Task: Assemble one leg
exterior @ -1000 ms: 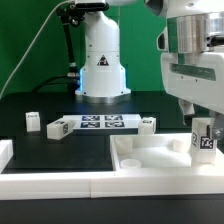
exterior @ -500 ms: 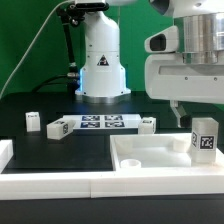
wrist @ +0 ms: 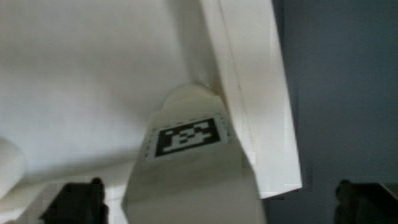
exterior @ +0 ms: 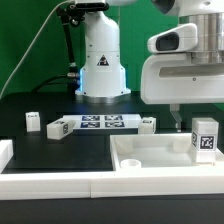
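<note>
The leg (exterior: 206, 137) is a small white post with a black-and-white tag. It stands upright at the right end of the large white tray-like panel (exterior: 150, 163). My gripper (exterior: 198, 112) hangs just above it, open and empty. One dark finger (exterior: 176, 118) shows to the exterior view's left of the leg. In the wrist view the leg (wrist: 187, 150) and its tag lie between my two dark fingertips (wrist: 75, 202), which stand wide apart and clear of it. The panel's raised wall (wrist: 249, 90) runs beside the leg.
The marker board (exterior: 95, 124) lies mid-table in front of the robot base (exterior: 103, 60). A small white post (exterior: 33, 121) stands at its left and another (exterior: 148, 123) at its right. A white block (exterior: 5, 152) sits at the left edge.
My gripper has shifted slightly sideways, still open. The leg stays standing in the panel's right end.
</note>
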Tool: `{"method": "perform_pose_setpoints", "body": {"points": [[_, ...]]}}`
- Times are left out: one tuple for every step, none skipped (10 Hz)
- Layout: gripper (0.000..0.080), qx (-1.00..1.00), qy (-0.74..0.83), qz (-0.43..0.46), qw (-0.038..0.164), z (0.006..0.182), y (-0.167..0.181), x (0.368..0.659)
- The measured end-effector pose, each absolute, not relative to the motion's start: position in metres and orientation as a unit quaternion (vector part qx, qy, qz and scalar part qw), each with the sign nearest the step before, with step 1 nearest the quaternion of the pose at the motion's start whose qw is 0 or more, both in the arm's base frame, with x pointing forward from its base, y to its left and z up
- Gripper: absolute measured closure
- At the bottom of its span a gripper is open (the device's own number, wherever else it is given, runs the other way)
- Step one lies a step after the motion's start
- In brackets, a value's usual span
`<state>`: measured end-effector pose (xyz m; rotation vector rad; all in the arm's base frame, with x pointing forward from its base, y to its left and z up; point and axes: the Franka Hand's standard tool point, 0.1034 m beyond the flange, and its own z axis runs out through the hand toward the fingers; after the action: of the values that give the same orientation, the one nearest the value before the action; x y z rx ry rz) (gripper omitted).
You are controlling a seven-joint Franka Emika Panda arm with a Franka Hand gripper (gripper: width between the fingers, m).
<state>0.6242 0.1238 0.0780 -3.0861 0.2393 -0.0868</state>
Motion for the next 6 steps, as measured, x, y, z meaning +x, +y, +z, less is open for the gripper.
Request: {"method": "perform_pose_setpoints", "body": {"points": [[0.0151, -0.998, 0.042, -0.039, 0.020, 0.0767, 0.1227, 0.6254], [0.0238, -0.998, 0.040, -0.038, 0.020, 0.0766, 0.1227, 0.6250], [0.0372, -0.998, 0.041, -0.038, 0.020, 0.0766, 0.1228, 0.6250], [0.0372, -0.998, 0.041, -0.038, 0.020, 0.0766, 0.1228, 0.6250], [0.0507, -0.998, 0.045, -0.038, 0.020, 0.0763, 0.1209, 0.6251], [0.0507, -0.997, 0.061, -0.038, 0.020, 0.0763, 0.1206, 0.6251]]}}
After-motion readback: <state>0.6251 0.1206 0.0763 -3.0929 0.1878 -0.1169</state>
